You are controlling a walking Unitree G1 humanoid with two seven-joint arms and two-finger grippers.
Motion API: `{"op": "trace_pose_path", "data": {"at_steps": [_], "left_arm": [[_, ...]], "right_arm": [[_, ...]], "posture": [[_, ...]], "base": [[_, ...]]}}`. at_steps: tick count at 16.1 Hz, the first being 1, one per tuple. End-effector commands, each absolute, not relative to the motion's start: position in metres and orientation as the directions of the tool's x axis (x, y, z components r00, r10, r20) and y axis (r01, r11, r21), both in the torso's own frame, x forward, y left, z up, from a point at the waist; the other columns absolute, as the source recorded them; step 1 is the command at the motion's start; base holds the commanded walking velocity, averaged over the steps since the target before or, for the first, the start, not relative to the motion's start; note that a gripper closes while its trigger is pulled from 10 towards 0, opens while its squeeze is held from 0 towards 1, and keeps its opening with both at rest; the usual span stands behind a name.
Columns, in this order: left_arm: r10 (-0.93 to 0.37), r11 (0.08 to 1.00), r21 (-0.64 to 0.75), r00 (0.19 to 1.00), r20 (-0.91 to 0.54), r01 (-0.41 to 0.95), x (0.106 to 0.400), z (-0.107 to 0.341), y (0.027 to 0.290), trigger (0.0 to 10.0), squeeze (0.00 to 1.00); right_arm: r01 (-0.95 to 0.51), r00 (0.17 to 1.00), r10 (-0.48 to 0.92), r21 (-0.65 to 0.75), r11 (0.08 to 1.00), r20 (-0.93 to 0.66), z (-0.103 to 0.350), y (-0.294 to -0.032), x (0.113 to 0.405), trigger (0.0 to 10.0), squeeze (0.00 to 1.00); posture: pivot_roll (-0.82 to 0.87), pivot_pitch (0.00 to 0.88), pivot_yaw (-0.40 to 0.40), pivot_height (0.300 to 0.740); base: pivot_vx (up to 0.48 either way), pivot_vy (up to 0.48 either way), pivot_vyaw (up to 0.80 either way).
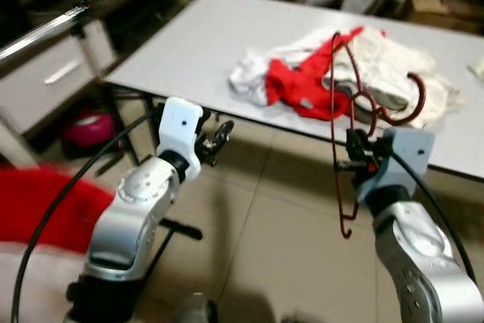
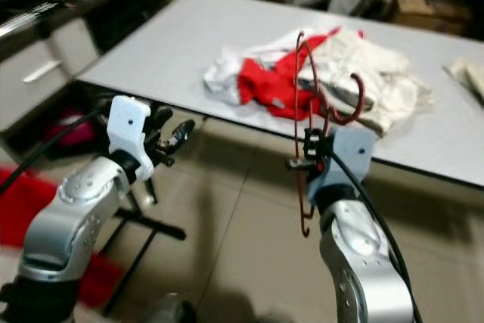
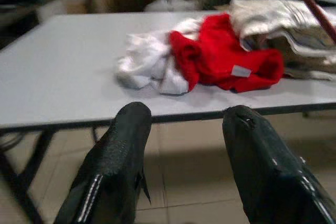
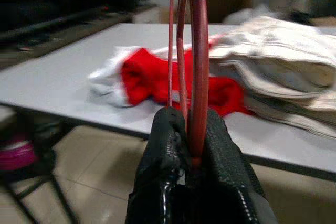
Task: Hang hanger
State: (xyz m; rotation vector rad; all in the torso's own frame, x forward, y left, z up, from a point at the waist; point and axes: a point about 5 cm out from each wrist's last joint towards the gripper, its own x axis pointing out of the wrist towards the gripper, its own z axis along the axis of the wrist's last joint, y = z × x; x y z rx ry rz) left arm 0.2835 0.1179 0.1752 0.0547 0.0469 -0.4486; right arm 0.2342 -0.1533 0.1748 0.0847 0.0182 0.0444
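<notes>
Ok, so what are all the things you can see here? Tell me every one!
hanger: one, dark red wire, gripped upright in the right gripper, in front of the table edge
red garment: one, red, crumpled on the table
white garment: one, white, bunched on the table, touching the red one
cream clothes: one pile, cream, on the table behind the hanger
table: one, pale grey top
drawer unit: one, white, to the robot's left
floor: beige tiles
left gripper: one, black jaws open, holding nothing, below the table edge
right gripper: one, black jaws shut on the hanger
</notes>
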Motion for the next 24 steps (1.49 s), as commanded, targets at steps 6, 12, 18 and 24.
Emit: {"op": "trace_pose_path", "data": {"at_steps": [6,12,18,24], "left_arm": [[-0.422,0.905,0.036,0.905,-0.062,0.424,0.2845,0.1722,0.1148,10.0,0.0],[-0.43,0.901,0.039,0.901,-0.058,0.432,0.2838,0.1719,0.1129,10.0,0.0],[-0.433,0.899,0.042,0.9,-0.057,0.435,0.2829,0.1718,0.1118,10.0,0.0],[-0.444,0.893,0.053,0.895,-0.048,0.446,0.2829,0.1732,0.1097,10.0,0.0]], "right_arm": [[-0.034,0.997,0.037,0.052,0.998,-0.061,0.1664,-0.1552,0.2324,10.0,0.0],[0.0,0.997,0.008,0.1,0.995,-0.076,0.1646,-0.1589,0.2369,10.0,0.0],[0.002,0.997,0.005,0.096,0.995,-0.075,0.1641,-0.1588,0.2371,10.0,0.0],[0.006,0.997,0.0,0.085,0.996,-0.073,0.1636,-0.1591,0.2371,10.0,0.0]], "posture": [[-0.02,0.064,0.016,0.74],[-0.02,0.054,0.009,0.74],[-0.02,0.056,0.006,0.74],[-0.02,0.06,0.007,0.74]], "base": [[0.0,-0.128,0.0],[0.0,-0.084,0.0],[0.0,0.0,0.0],[0.0,0.0,0.0]]}}
